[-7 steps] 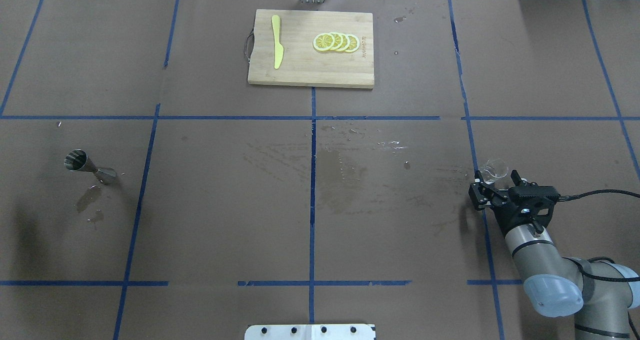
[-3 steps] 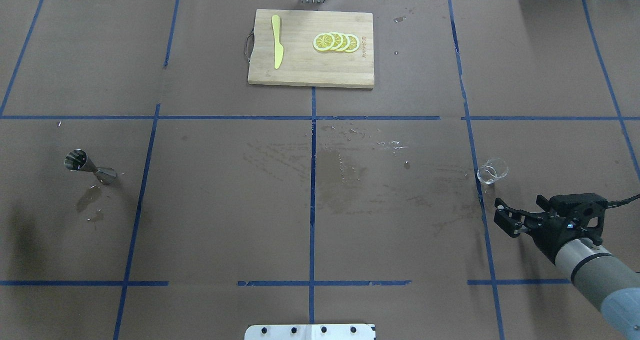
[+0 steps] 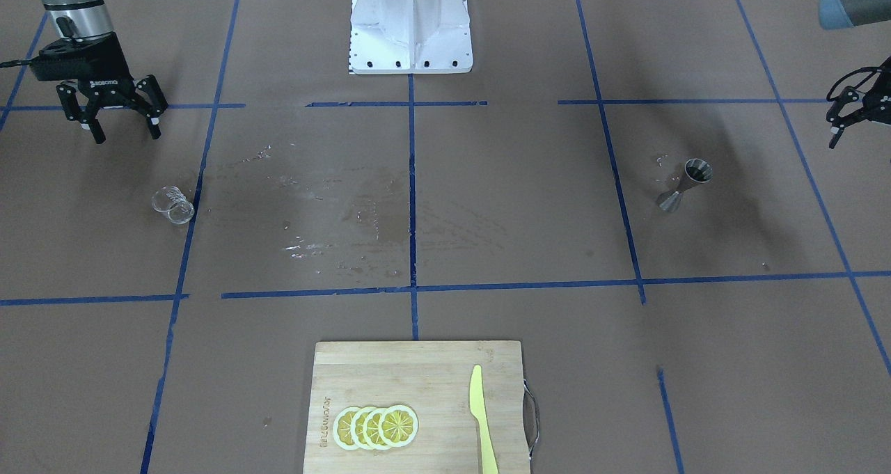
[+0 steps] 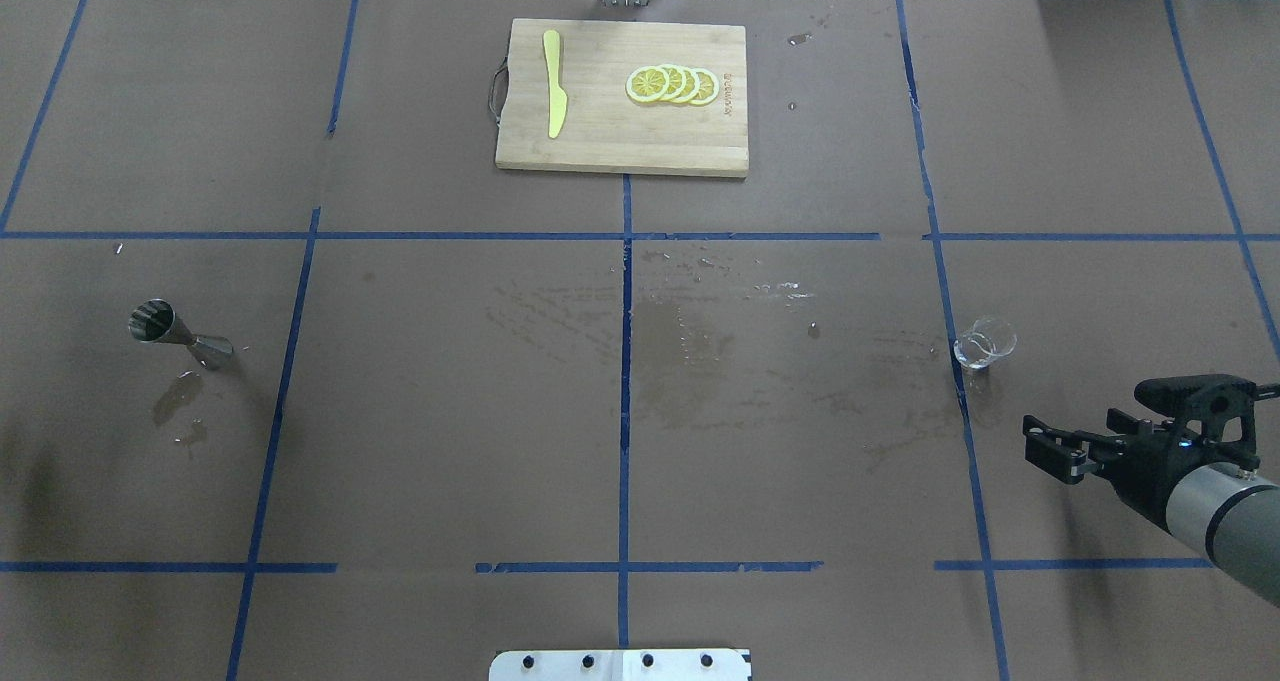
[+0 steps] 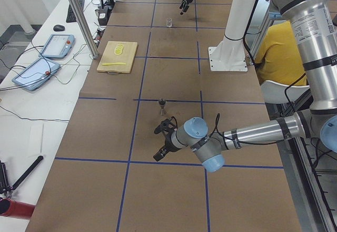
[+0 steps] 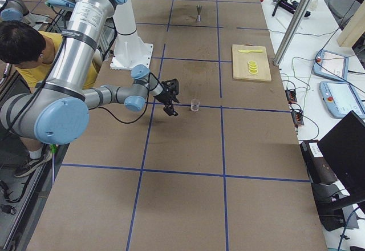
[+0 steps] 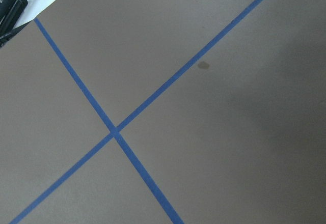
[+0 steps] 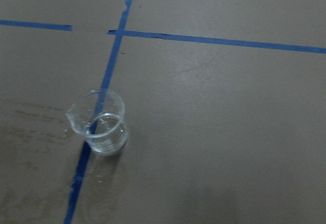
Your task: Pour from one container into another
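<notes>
A small clear glass beaker [image 4: 983, 346] stands upright on the brown table, with a little liquid at its bottom in the right wrist view [image 8: 99, 122]. My right gripper [image 4: 1048, 449] hangs open and empty, apart from the beaker on its robot side [image 3: 125, 133]. A steel jigger [image 4: 175, 333] stands on the far left part of the table [image 3: 686, 184]. My left gripper [image 3: 835, 122] shows at the front view's right edge, open and empty, well away from the jigger. It is out of the overhead view.
A wooden cutting board [image 4: 620, 146] with lemon slices [image 4: 672, 84] and a yellow knife [image 4: 553, 96] lies at the far middle. Wet stains [image 4: 680, 361] mark the table's centre, and a small puddle [image 4: 175, 401] lies by the jigger. The robot base [image 3: 411, 21] stands mid-table.
My right gripper, which stood around the beaker a second ago, has drawn back to the right and toward the robot. The beaker stays standing where it was.
</notes>
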`<state>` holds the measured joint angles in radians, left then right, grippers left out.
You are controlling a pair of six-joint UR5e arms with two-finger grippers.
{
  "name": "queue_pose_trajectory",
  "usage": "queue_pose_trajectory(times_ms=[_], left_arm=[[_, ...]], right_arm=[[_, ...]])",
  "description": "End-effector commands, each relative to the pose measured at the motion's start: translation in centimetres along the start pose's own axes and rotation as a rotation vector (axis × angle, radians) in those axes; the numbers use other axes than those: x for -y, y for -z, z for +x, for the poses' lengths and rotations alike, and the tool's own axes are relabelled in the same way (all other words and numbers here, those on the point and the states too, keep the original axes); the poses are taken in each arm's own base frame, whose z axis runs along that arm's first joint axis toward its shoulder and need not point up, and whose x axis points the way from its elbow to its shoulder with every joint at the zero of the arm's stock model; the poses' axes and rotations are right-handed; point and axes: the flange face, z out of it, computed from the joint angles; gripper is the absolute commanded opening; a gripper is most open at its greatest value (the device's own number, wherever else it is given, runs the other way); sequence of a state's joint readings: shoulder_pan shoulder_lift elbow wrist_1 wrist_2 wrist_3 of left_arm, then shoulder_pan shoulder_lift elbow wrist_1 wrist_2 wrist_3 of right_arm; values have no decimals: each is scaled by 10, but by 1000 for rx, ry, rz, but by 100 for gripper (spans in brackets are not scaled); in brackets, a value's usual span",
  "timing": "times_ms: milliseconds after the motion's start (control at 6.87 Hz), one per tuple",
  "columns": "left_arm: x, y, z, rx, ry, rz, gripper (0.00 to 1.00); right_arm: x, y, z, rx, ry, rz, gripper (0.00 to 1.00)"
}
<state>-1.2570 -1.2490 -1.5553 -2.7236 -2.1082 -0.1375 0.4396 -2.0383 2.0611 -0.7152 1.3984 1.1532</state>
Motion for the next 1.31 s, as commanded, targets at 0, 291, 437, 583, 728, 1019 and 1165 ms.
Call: queue_pose_trajectory(times_ms=[0, 291, 437, 583, 728, 1019, 1165], left_arm=[[59, 12, -36, -79, 189, -95, 100], [183, 38, -58, -30, 394, -254, 100], [227, 63, -76, -6, 493, -303, 100], [225, 87, -88, 7, 579, -337, 100], [222, 101, -84, -56, 641, -354, 100], [166, 93, -78, -84, 597, -428, 100], [134, 77, -74, -104, 573, -455, 100]], right_arm=[[52, 5, 78, 6, 90, -95, 100], [118, -9, 173, 33, 56, -176, 100], [170, -7, 198, 41, 50, -225, 100], [211, 5, 210, 31, 46, -284, 100], [245, 21, 223, 45, 56, -344, 100], [289, 50, 227, 72, 28, -426, 100], [292, 60, 223, 74, 43, -406, 100]])
